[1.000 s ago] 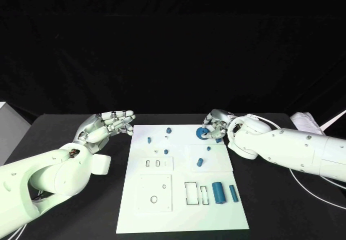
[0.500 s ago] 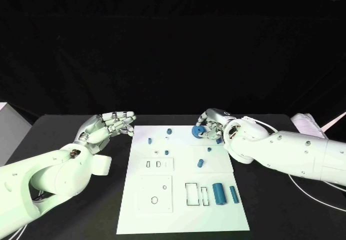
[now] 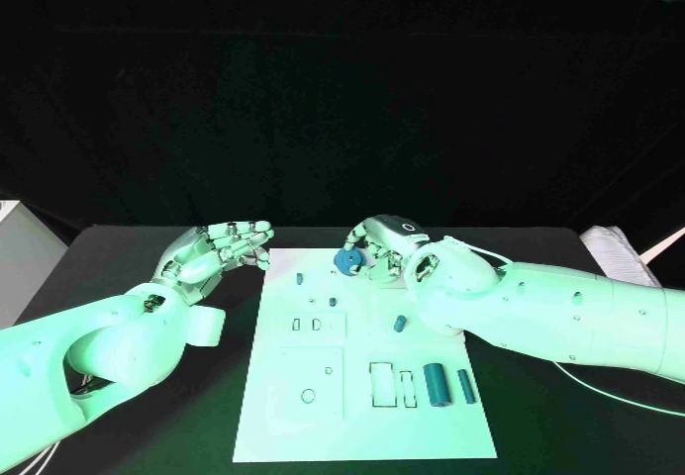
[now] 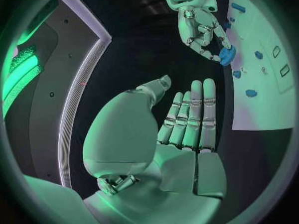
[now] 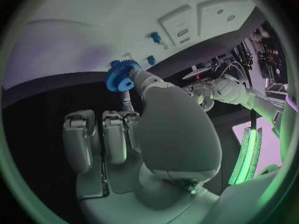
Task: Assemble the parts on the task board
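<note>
My right hand [image 3: 380, 245] hovers over the far edge of the white task board [image 3: 368, 421] and pinches a blue toothed gear [image 3: 347, 259], which also appears in the right wrist view as the gear [image 5: 121, 76] at the fingertips. The left wrist view shows that gear [image 4: 227, 56] too. My left hand [image 3: 217, 251] stays beside the board's far left corner, fingers together and extended, holding nothing. Small blue pegs [image 3: 301, 279] stand on the board's far part, another blue part [image 3: 401, 323] lies mid-board, and two blue cylinders [image 3: 437, 381] lie near the right edge.
The board carries several recessed slots, among them a pair of small ones [image 3: 306, 324] and a tall rectangular one [image 3: 383, 383]. A white cable [image 3: 600, 388] runs along the black table on the right. A white object [image 3: 611, 243] sits at the far right.
My right hand has carried the gear leftward along the board's far edge, from the far right corner toward the middle. The left hand has stayed put.
</note>
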